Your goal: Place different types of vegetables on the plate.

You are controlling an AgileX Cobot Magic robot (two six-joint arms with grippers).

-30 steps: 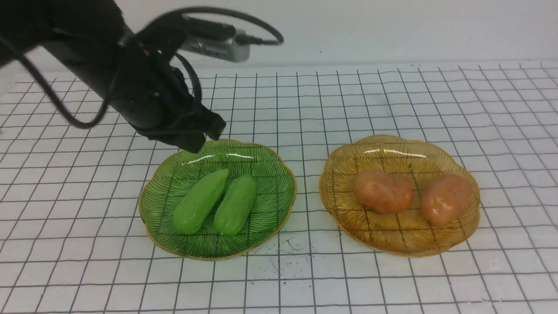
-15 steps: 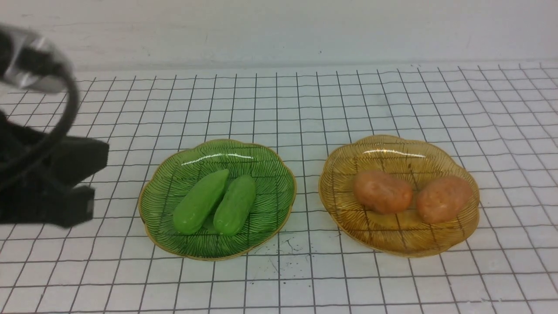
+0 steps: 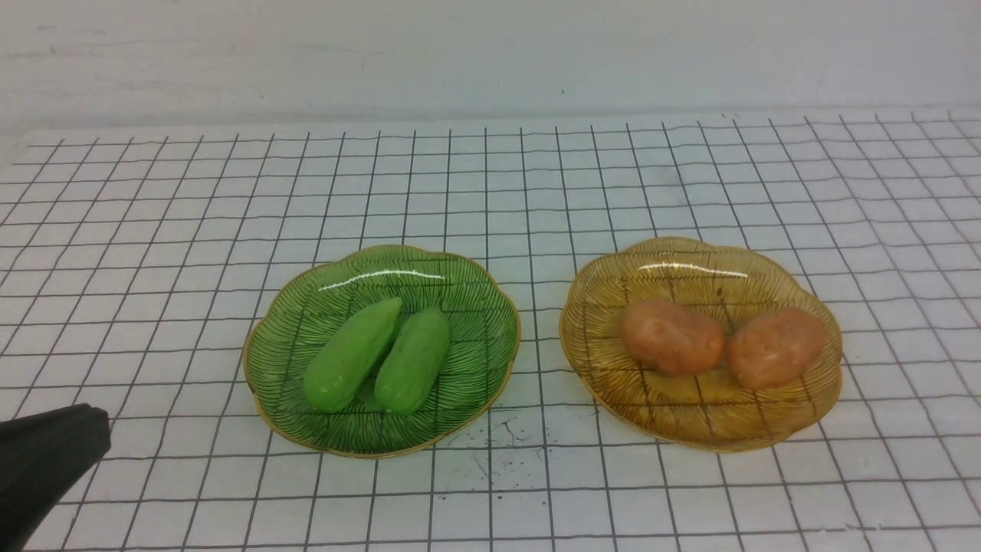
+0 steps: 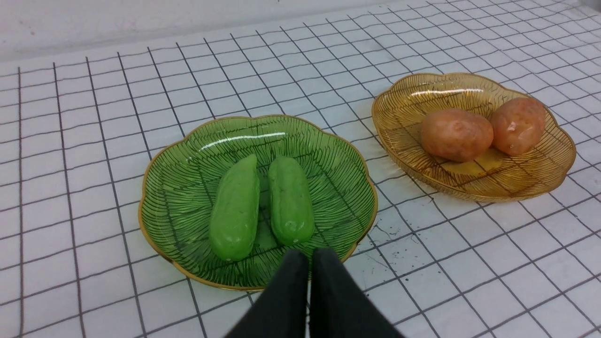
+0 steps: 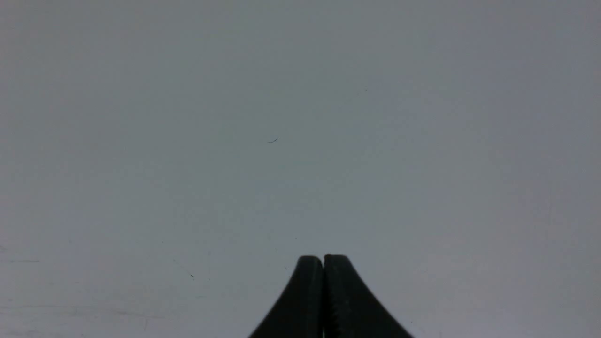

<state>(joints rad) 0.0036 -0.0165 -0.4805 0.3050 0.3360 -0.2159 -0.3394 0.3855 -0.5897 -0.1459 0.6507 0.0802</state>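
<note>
The gridded table (image 3: 690,169) bears a green plate (image 3: 306,307) and, to its right, an amber plate (image 3: 690,418). The cucumbers (image 3: 352,354) lie paired on green, the potatoes (image 3: 672,337) touching on amber. The left gripper (image 4: 308,256), at the near-left corner, and the right gripper (image 5: 323,258) are pinched together, empty.

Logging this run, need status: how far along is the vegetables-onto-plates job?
Done: pointed cucumber and blunt cucumber lie side by side on the green plate; left potato and right potato sit together on the amber plate. In hand: nothing; left claw and right claw are both shut and empty. Left: probably nothing, since all four vegetables seen are plated by type.
</note>
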